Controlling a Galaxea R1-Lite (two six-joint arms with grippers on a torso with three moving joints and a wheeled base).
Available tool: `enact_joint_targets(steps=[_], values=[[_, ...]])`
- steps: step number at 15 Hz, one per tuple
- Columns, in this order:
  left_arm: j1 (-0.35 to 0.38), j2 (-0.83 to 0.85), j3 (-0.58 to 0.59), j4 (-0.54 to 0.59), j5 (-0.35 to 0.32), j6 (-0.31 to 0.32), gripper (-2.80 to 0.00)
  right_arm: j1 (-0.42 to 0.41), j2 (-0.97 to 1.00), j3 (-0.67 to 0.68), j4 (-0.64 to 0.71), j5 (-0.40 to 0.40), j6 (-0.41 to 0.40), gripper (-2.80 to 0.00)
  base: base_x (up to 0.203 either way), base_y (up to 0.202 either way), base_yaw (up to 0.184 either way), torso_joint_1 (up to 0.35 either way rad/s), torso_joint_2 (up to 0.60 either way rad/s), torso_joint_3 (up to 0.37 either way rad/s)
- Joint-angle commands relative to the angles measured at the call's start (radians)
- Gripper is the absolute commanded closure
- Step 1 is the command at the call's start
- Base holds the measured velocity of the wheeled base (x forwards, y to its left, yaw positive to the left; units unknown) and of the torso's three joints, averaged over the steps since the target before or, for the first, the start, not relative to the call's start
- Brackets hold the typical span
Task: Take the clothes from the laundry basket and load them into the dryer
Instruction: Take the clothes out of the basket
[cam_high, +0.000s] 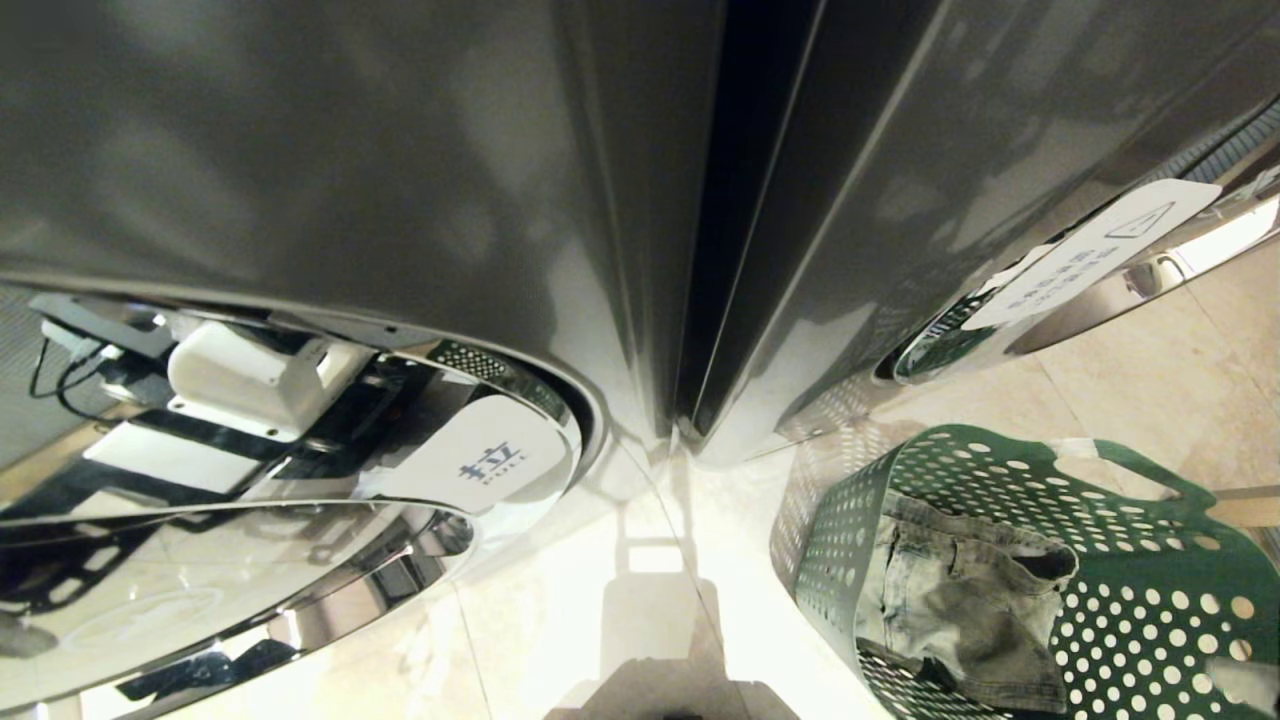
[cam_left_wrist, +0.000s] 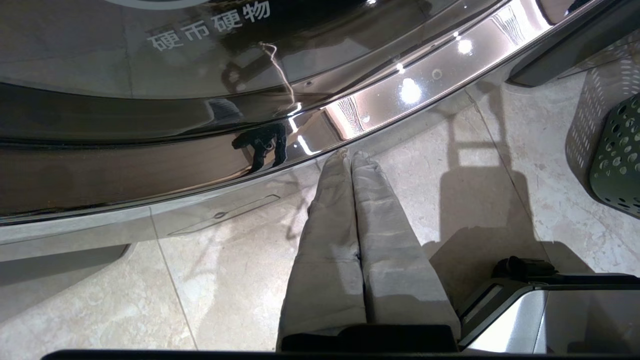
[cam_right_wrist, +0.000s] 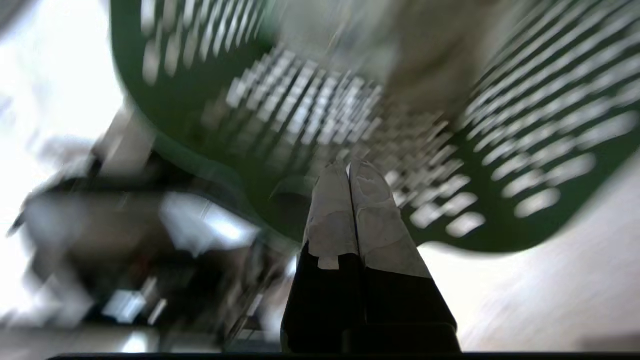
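One pair of jeans (cam_high: 960, 600) in one green basket (cam_high: 1150, 560); left hand (cam_left_wrist: 350, 156) and right hand (cam_right_wrist: 348, 165) pressed together

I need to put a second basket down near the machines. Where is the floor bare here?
Bare tile lies between the left dryer door and the green laundry basket, under the gap between the two machines. More tile shows beyond the basket, below the right machine's door. The basket holds just one pair of faded jeans.
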Motion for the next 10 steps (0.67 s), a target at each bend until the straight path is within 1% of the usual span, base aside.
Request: enact_joint_targets(steps=[1, 2, 4, 6, 8, 10], values=[[0.001, 0.0, 0.0, 0.0, 0.0, 0.0, 0.0, 0.001, 0.166, 0.058, -0.004, 0.1, 0.013, 0.0, 0.0, 0.0, 0.0, 0.0, 0.0, 0.0], [-0.001, 0.001, 0.0, 0.0, 0.0, -0.001, 0.0, 0.002, 0.223, 0.074, -0.02, 0.134, 0.016, 0.0, 0.0, 0.0, 0.0, 0.0, 0.0, 0.0], [0.0, 0.0, 0.0, 0.0, 0.0, 0.0, 0.0, 0.002, 0.364, 0.083, -0.093, 0.164, 0.017, 0.0, 0.0, 0.0, 0.0, 0.0, 0.0, 0.0], [0.0, 0.0, 0.0, 0.0, 0.0, 0.0, 0.0, -0.004, 0.524, 0.096, -0.255, 0.171, 0.019, 0.0, 0.0, 0.0, 0.0, 0.0, 0.0, 0.0], [0.001, 0.0, 0.0, 0.0, 0.0, 0.0, 0.0, -0.021, 0.664, 0.123, -0.455, 0.158, 0.019, 0.0, 0.0, 0.0, 0.0, 0.0, 0.0, 0.0], [0.0, 0.0, 0.0, 0.0, 0.0, 0.0, 0.0, -0.028, 0.804, 0.135, -0.599, 0.098, 0.023, 0.0, 0.0, 0.0, 0.0, 0.0, 0.0, 0.0]])
